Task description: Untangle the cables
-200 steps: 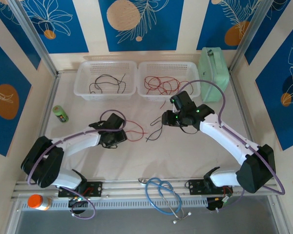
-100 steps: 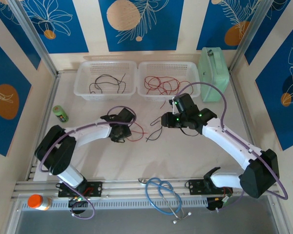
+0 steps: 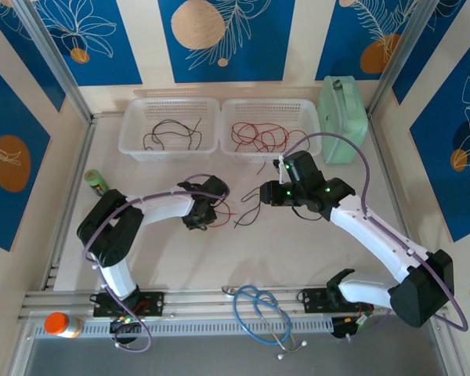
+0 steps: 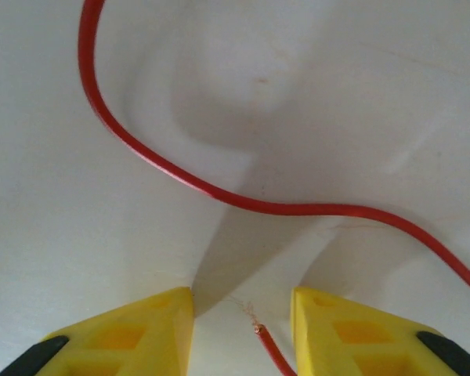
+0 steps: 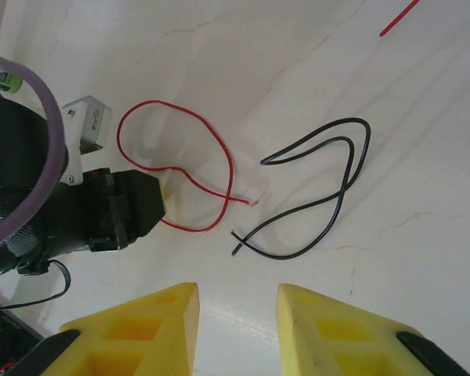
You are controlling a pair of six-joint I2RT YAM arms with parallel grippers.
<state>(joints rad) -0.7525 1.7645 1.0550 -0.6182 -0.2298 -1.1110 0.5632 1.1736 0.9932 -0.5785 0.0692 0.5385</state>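
Now my left tool (image 4: 243, 313) has slid right, fingers spread around the bare end of the red cable (image 4: 298, 209) on the surface (image 5: 423, 258), while my right tool (image 5: 236, 313) hangs spread above the black cable (image 5: 286, 256), so pinching looks next.

The thin red cable (image 4: 243, 205) has glossy, smooth plastic insulation; its cut end bares coppery metal strands. The thin black cable (image 5: 329, 200) looks smooth but duller. The white table (image 5: 423, 117) is smooth, matt, faintly veined like marble. The yellow fingers of the left pincer (image 4: 241, 313) and right pincer (image 5: 236, 301) look like matt plastic. The left white latticed basket (image 3: 170, 101) is translucent plastic.
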